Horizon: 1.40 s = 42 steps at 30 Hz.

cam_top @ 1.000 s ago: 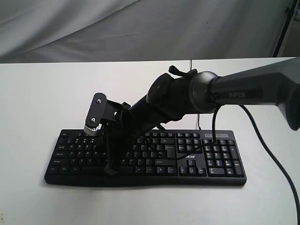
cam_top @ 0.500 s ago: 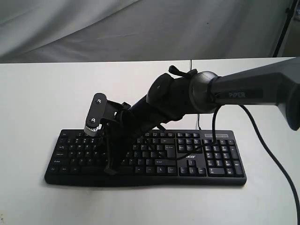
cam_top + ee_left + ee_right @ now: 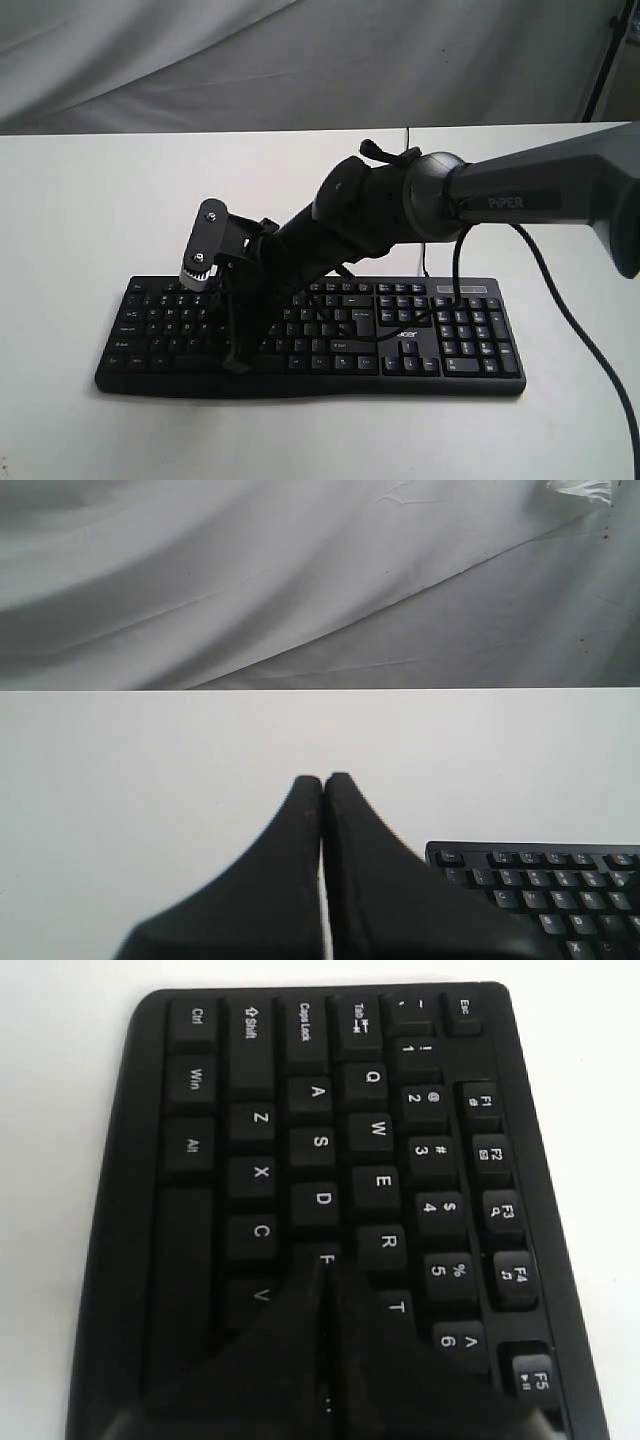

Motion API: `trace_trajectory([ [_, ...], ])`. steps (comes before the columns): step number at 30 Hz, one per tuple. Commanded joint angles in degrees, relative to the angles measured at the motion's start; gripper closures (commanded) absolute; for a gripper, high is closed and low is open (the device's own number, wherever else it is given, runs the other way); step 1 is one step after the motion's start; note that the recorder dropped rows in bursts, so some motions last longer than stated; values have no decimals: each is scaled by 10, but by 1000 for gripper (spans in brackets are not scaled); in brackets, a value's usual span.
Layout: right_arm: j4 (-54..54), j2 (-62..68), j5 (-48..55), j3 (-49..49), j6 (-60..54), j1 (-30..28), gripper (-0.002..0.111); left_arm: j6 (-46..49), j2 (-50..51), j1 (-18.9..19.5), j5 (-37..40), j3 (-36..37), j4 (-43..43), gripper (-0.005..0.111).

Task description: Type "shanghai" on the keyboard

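Right hand [image 3: 325, 1268] (closed tight) tips at F on the keyboard [image 3: 215, 1080]

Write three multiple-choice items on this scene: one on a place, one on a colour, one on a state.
1. The right end effector is over which part of the keyboard? A number pad; B left letter keys; C arrow keys.
2. The key legends are: A white; B red; C yellow.
3. The left end effector is: A wide open; B shut on a pen; C shut, empty.
1 B, its tip sits next to the D key in the right wrist view; 2 A, white letters show on black keys; 3 C, its fingers meet with nothing between.
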Motion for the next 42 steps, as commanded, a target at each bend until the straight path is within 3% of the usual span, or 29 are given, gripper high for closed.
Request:
trace_trajectory([
  [1,-3,9,0,-3,1,0,108,-1,2,-2,-1,0,-2,106],
  [42,-21,-9,4,-3,5,-1,108,-1,2,-2,-1,0,-2,106],
])
